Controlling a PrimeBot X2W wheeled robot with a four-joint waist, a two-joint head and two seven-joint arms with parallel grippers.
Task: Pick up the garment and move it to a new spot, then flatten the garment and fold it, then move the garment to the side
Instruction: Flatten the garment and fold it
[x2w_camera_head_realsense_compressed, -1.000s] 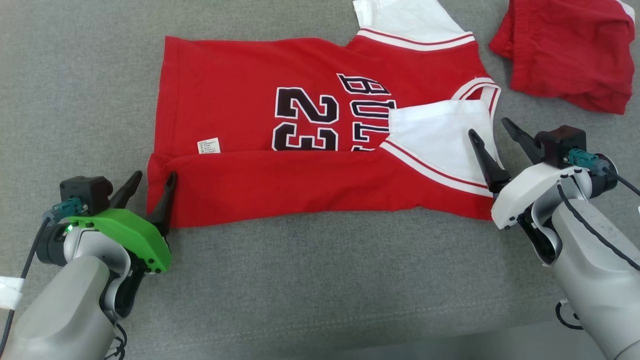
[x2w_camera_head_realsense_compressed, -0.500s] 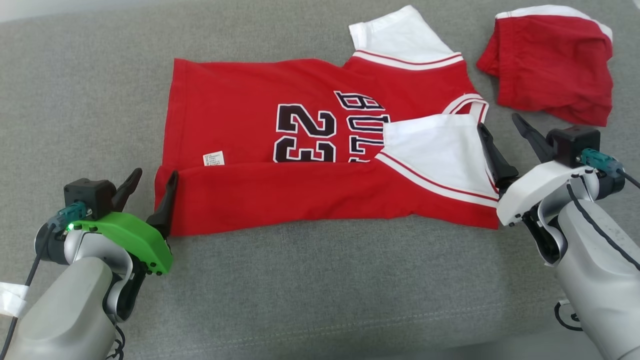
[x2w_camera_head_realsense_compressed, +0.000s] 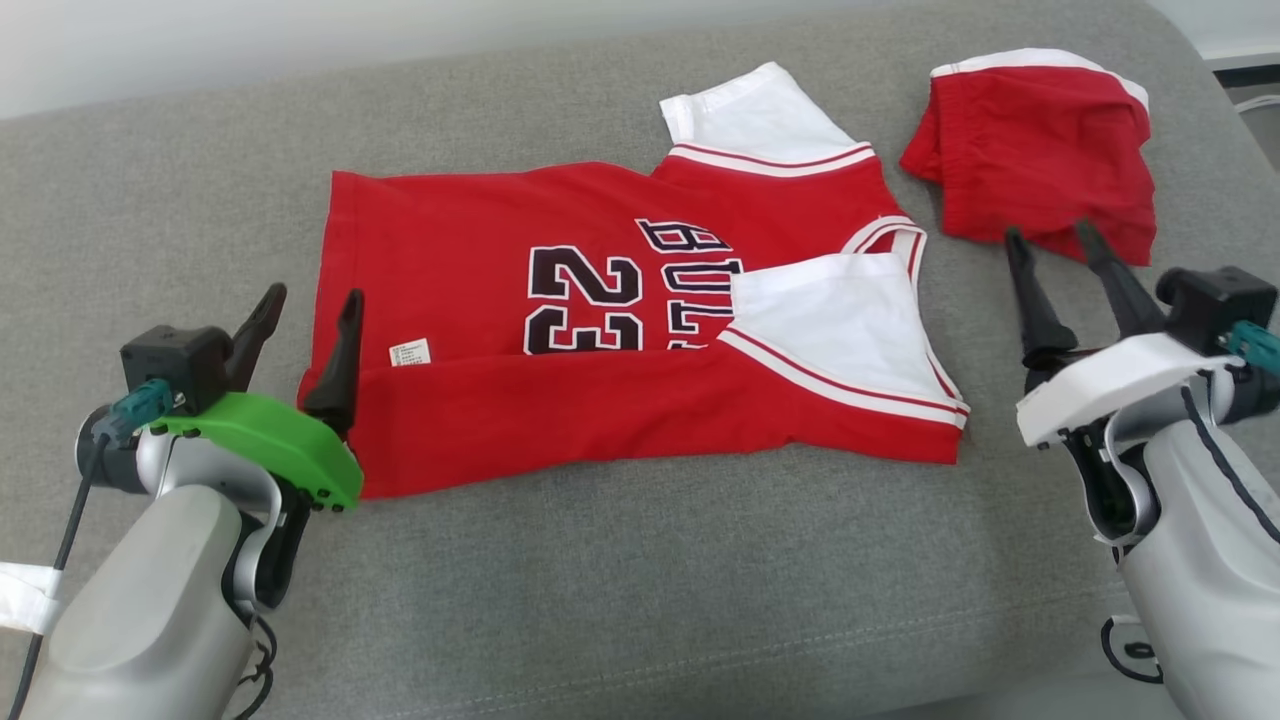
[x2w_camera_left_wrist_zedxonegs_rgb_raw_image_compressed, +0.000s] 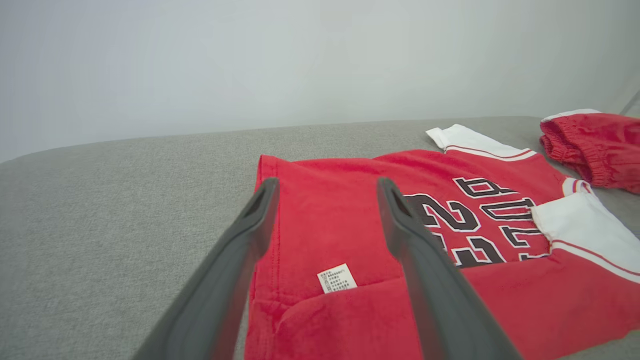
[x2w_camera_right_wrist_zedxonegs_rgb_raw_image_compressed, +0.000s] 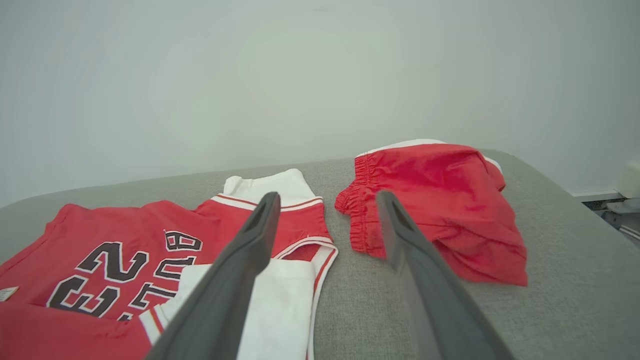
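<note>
Right gripper (x2w_camera_head_realsense_compressed: 1050, 232) has moved right, off the red and white cotton basketball jersey (x2w_camera_head_realsense_compressed: 480, 240).
Both pairs of jaws are released and empty; left gripper (x2w_camera_head_realsense_compressed: 312, 295) is at its left edge.

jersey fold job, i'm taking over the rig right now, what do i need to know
Left pincer: open, empty, at the jersey's hem end.
Right pincer: open, empty, between the jersey's collar end and the shorts.
Jersey: flat on the grey cushion, number up.
Done: near long edge and near sleeve folded over the body.
Left: far sleeve sticks out unfolded; finish folding, then move jersey aside.
</note>
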